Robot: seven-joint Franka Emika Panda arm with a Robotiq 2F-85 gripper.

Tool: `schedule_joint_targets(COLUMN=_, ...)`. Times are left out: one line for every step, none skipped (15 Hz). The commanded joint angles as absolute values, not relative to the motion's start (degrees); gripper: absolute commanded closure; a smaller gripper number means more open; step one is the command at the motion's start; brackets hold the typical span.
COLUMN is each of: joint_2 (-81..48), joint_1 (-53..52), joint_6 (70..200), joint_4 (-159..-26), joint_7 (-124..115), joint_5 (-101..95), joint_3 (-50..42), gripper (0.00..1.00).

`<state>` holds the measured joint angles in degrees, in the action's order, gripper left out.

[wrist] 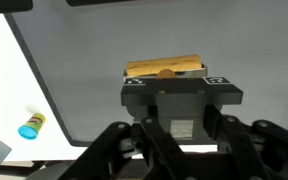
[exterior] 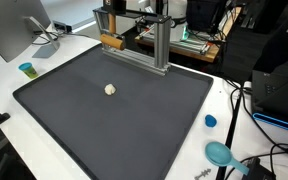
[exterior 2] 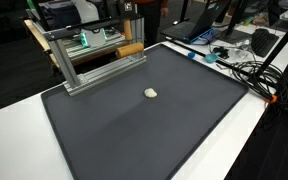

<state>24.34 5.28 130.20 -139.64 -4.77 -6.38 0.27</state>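
In the wrist view my gripper (wrist: 172, 82) points down over a dark grey mat (wrist: 84, 70), and its dark body hides the fingertips. A light wooden mallet (wrist: 164, 68) shows just past the jaws, which look shut on it. In both exterior views that mallet (exterior: 110, 41) (exterior 2: 131, 48) hangs beside the far end of an aluminium frame (exterior: 162, 45) (exterior 2: 69, 65) at the back of the mat, under the arm. A small pale lump (exterior: 110, 89) (exterior 2: 150, 94) lies alone near the mat's middle, well away from the gripper.
A blue cap (exterior: 27, 69) (wrist: 31, 125) lies on the white table beside the mat. Two blue items (exterior: 210, 121) (exterior: 219, 153) sit off another side of the mat. A monitor (exterior: 14, 30) stands at a corner. Cables (exterior 2: 244, 70) and laptops crowd the table beyond.
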Motion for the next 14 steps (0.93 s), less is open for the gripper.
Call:
schedule_joint_targets(joint_2=25.5, joint_1=5.2, joint_6=129.9, joint_4=-139.6, joint_7=-7.3, joint_5=-7.6, joint_3=1.3, gripper=0.79)
schedule_joint_targets(joint_2=25.3, joint_1=4.6, joint_6=129.5, joint_4=-139.0, joint_7=-9.4, joint_5=-7.2, joint_3=2.7, gripper=0.79)
schedule_joint_targets(joint_2=24.6, joint_1=4.5, joint_6=129.2, joint_4=-138.2, joint_7=-12.0, joint_5=-7.7, joint_3=4.2, gripper=0.79)
schedule_joint_targets(joint_2=22.9, joint_1=4.7, joint_6=129.2, joint_4=-136.6, joint_7=-16.0, joint_5=-9.2, joint_3=6.6, gripper=0.79)
schedule_joint_targets(joint_2=21.5, joint_1=4.4, joint_6=129.1, joint_4=-135.2, joint_7=-18.5, joint_5=-9.8, joint_3=8.2, gripper=0.79)
schedule_joint_targets(joint_2=19.1, joint_1=4.5, joint_6=128.2, joint_4=-133.1, joint_7=-21.1, joint_5=-11.5, joint_3=10.2, gripper=0.79)
schedule_joint_targets(joint_2=16.7, joint_1=4.6, joint_6=128.1, joint_4=-131.2, joint_7=-23.5, joint_5=-13.4, joint_3=11.9, gripper=0.79)
schedule_joint_targets(joint_2=14.2, joint_1=4.5, joint_6=127.8, joint_4=-129.2, joint_7=-24.7, joint_5=-15.1, joint_3=12.9, gripper=0.79)
schedule_joint_targets(joint_2=10.8, joint_1=3.6, joint_6=127.8, joint_4=-126.9, joint_7=-22.7, joint_5=-14.6, joint_3=12.4, gripper=0.79)
schedule_joint_targets(joint_2=8.0, joint_1=3.0, joint_6=128.3, joint_4=-125.0, joint_7=-20.6, joint_5=-14.0, joint_3=11.5, gripper=0.79)
schedule_joint_targets(joint_2=5.8, joint_1=2.2, joint_6=128.5, joint_4=-123.5, joint_7=-17.4, joint_5=-12.5, joint_3=10.3, gripper=0.79)
schedule_joint_targets(joint_2=3.3, joint_1=1.9, joint_6=129.4, joint_4=-122.3, joint_7=-14.1, joint_5=-11.4, joint_3=8.8, gripper=0.79)
schedule_joint_targets(joint_2=1.1, joint_1=1.7, joint_6=129.8, joint_4=-121.0, joint_7=-11.3, joint_5=-10.4, joint_3=7.6, gripper=0.79)
schedule_joint_targets(joint_2=-1.3, joint_1=2.1, joint_6=129.7, joint_4=-120.1, joint_7=-9.0, joint_5=-10.3, joint_3=6.3, gripper=0.79)
